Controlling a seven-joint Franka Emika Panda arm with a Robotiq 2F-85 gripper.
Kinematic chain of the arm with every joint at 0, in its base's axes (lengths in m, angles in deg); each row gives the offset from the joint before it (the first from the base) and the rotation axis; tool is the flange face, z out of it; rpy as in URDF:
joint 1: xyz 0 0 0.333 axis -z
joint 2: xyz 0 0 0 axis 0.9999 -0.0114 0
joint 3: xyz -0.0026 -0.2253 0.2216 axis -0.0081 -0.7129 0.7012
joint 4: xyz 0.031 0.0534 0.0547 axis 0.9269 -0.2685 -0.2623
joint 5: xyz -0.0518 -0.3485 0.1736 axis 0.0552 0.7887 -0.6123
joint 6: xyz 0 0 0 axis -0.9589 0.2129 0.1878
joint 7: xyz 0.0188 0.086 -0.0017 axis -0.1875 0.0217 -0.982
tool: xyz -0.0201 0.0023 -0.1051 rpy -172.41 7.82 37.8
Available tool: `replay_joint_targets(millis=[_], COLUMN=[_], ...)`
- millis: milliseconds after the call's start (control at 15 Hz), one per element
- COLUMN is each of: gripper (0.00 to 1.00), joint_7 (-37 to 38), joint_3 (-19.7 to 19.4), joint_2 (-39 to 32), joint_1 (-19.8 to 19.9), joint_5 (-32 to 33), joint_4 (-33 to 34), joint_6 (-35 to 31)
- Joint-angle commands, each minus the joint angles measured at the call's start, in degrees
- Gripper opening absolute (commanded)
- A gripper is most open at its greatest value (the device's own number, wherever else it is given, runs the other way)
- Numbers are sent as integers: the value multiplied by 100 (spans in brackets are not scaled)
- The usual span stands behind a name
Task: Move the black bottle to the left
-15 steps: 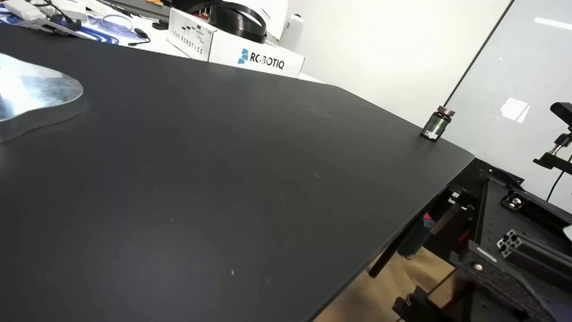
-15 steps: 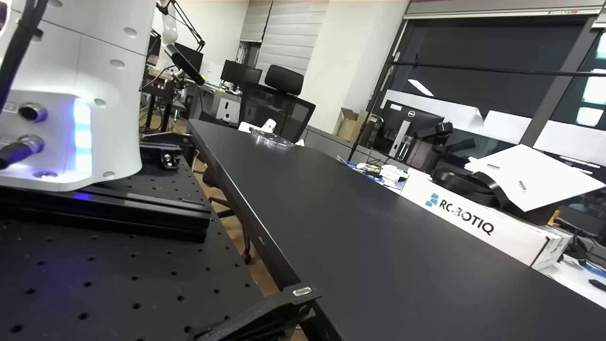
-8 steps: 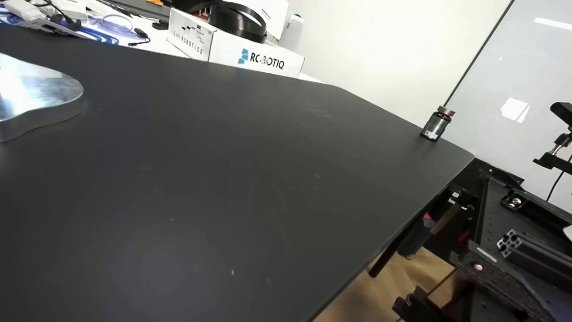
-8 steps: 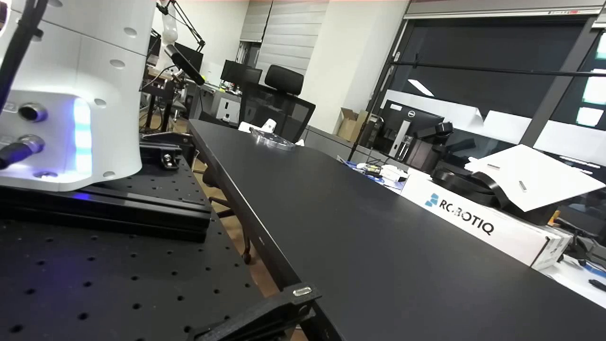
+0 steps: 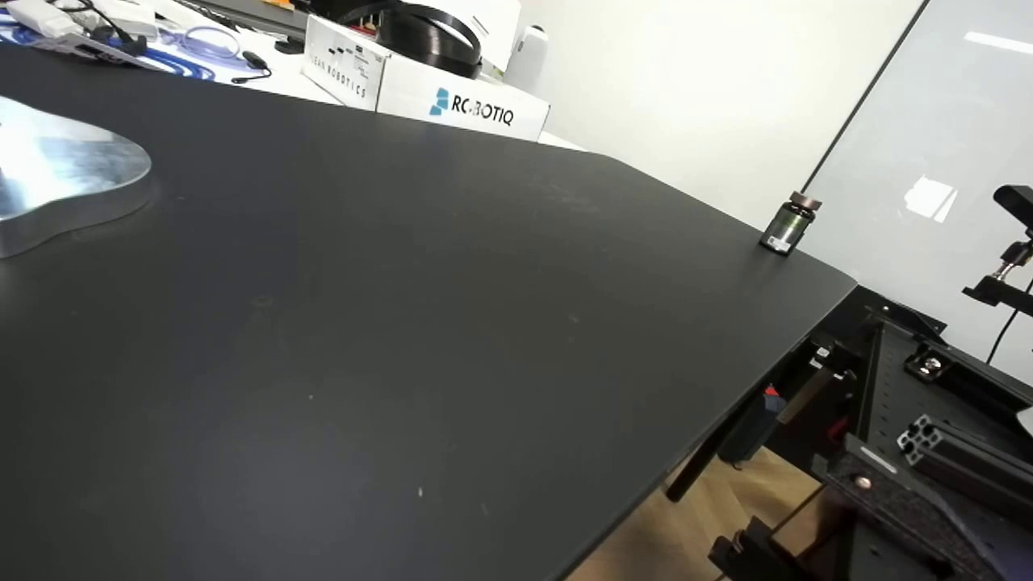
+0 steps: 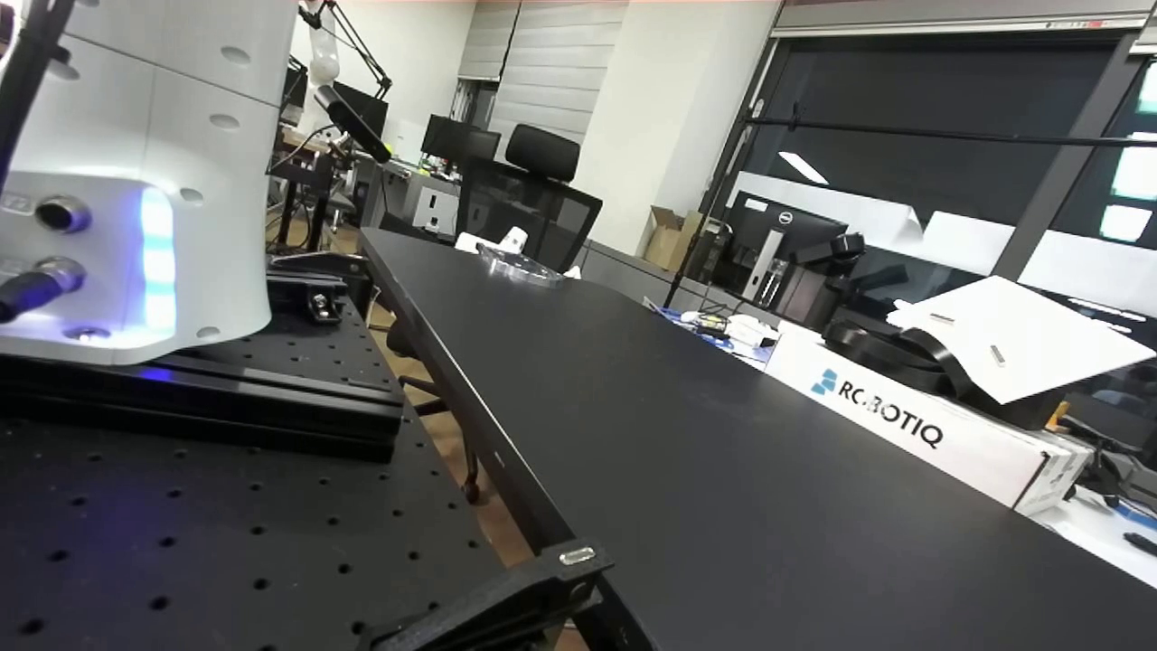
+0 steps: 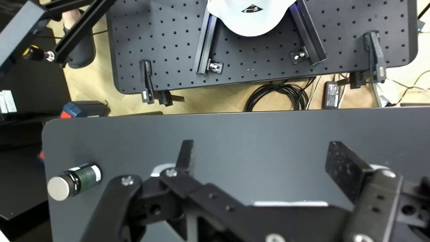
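The black bottle (image 5: 788,224) stands upright near the table's edge, close to a corner, in an exterior view. It is small and dark, with a greenish-grey sheen, a pale label patch and a brownish cap. In the wrist view the black bottle (image 7: 88,177) is at the left, near the table's rounded corner. My gripper (image 7: 261,151) is open and empty over the dark table, with its fingers wide apart. The bottle is to the left of the fingers in that view, well apart from them. The gripper shows in neither exterior view.
The black table (image 5: 452,323) has a shiny silvery flat object (image 5: 73,161) at its left. A white Robotiq box (image 5: 464,101) stands beyond the table edge. The robot's white base (image 6: 208,226) stands on a perforated black plate (image 6: 226,524) beside the table, across a gap.
The upper part of the robot's base column has turned slightly, and its black cable has shifted a little left. The bottle has not moved.
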Motion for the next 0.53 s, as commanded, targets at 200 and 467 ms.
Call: replay_joint_targets(millis=[200, 467], gripper=[100, 100], joint_7=[-667, -524], joint_3=[-1716, -2446], joint_2=[622, 427], joint_1=[1261, 1983], joint_5=[593, 391], joint_4=[-247, -276], joint_6=[-553, -1146])
